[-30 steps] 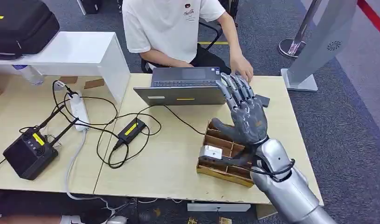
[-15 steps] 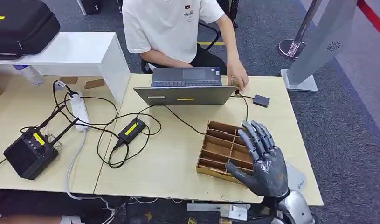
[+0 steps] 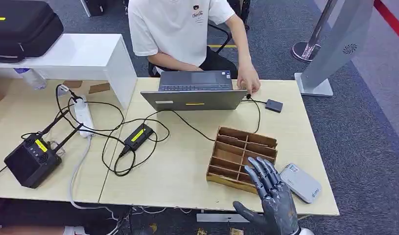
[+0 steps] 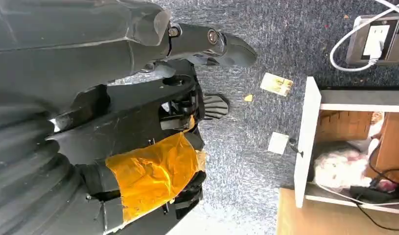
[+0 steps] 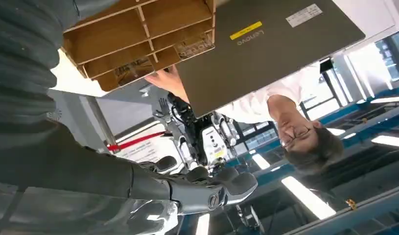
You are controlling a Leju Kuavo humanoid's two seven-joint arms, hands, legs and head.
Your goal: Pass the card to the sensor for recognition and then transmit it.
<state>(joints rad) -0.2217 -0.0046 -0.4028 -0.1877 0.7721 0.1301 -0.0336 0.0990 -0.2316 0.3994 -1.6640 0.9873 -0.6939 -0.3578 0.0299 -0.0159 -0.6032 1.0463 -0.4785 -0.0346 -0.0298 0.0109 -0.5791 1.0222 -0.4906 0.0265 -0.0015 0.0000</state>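
The head view is looking forward and down from high over the counter (image 3: 177, 181). The left wrist view is facing the carpet floor (image 4: 266, 44) from close behind its own hand. The right wrist view, turned upside down, is looking across at the wooden divider box (image 5: 138, 34) (image 3: 241, 156) and laptop (image 5: 270, 44) (image 3: 195, 98), both shared with the head view

Bare table top (image 3: 187, 171) is left between the wooden divider tray (image 3: 241, 157) and the looped black cables (image 3: 121, 147) toward the left. The far edge is blocked by the open laptop (image 3: 195, 93) and a person's hand (image 3: 248, 81). Near the right front corner, passage is narrowed by the grey sensor (image 3: 300, 182), lying just beside the tray.
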